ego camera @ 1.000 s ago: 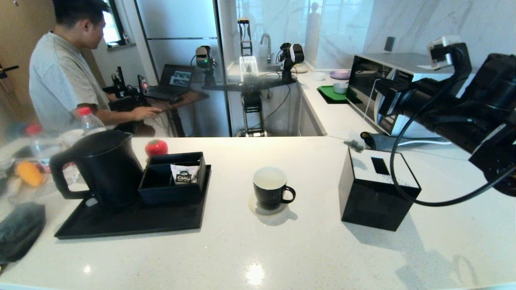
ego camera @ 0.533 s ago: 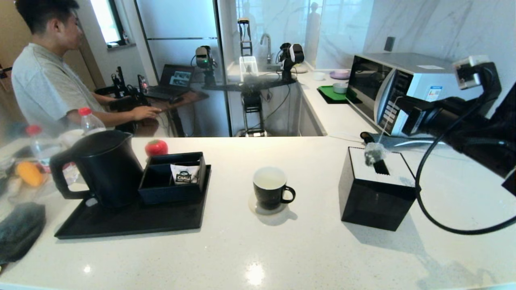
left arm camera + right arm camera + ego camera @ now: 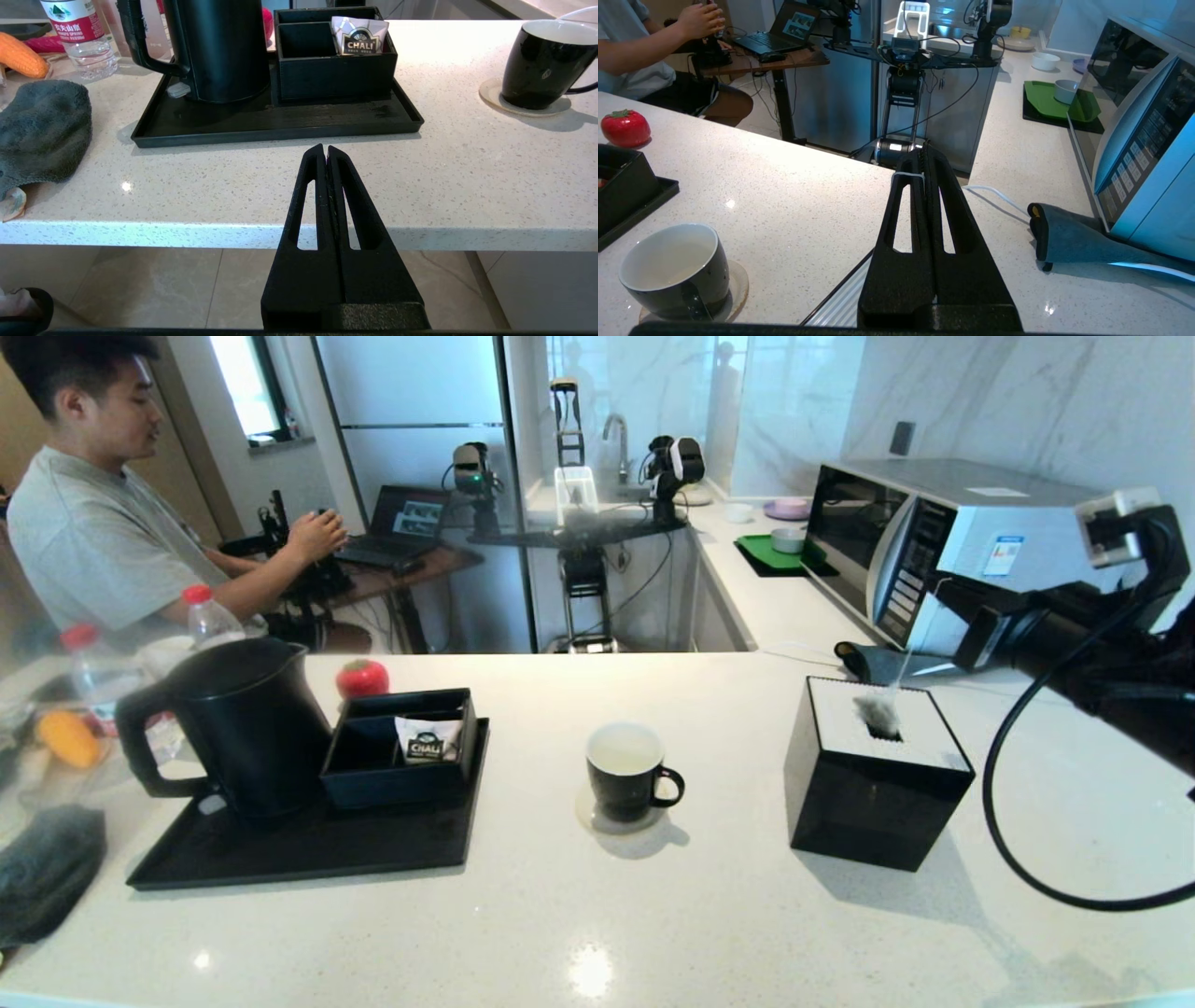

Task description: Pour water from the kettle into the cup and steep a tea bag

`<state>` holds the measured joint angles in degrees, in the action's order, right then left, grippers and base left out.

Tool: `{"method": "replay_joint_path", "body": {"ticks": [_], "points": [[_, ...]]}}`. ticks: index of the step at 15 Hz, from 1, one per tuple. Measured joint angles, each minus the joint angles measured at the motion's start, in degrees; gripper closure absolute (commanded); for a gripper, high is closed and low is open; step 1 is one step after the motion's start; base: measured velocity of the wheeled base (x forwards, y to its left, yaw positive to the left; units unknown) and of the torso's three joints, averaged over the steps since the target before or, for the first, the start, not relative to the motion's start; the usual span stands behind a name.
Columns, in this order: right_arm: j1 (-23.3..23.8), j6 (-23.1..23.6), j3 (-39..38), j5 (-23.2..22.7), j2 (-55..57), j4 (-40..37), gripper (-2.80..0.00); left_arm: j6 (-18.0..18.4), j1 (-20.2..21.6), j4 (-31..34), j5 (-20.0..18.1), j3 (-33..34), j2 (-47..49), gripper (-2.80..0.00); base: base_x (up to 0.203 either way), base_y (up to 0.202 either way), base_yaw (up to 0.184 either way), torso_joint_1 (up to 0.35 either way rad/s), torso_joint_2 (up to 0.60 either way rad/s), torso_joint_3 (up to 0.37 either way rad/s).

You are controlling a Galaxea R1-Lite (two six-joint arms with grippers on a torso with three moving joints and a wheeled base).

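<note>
Tea bag (image 3: 876, 712), dark mesh pouch, dangling from white string

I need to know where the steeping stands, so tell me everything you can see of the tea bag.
The tea bag is a small translucent mesh pouch with dark leaves inside, hanging on a thin white string. The string runs up to the right gripper, whose jaws are shut on it; the string shows as a white loop across the tips. The pouch dangles right at the slot in the white top of the black box, well to the right of the cup. Whether it touches the box cannot be told.
</note>
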<state>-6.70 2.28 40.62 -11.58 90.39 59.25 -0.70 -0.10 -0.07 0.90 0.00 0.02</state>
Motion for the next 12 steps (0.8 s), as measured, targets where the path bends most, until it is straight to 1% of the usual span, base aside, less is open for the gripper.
{"method": "replay_joint_path", "body": {"ticks": [3, 6, 9, 12], "points": [[3.4, -0.1, -0.3, -2.8, -0.2, 0.0, 0.00, 0.0, 0.0, 0.0, 0.0, 0.0, 0.0, 0.00, 0.000, 0.000, 0.000, 0.000, 0.00, 0.000], [6.7, 0.1, -2.5, -7.6, -0.2, 0.1, 0.00, 0.0, 0.0, 0.0, 0.0, 0.0, 0.0, 0.00, 0.000, 0.000, 0.000, 0.000, 0.00, 0.000], [7.3, 0.2, -7.9, -9.0, 0.0, 2.2, 0.00, 0.0, 0.0, 0.0, 0.0, 0.0, 0.0, 0.00, 0.000, 0.000, 0.000, 0.000, 0.00, 0.000], [6.5, 0.1, -12.2, -11.7, 1.2, 8.7, 0.00, 0.0, 0.0, 0.0, 0.0, 0.0, 0.0, 0.00, 0.000, 0.000, 0.000, 0.000, 0.00, 0.000]]}}
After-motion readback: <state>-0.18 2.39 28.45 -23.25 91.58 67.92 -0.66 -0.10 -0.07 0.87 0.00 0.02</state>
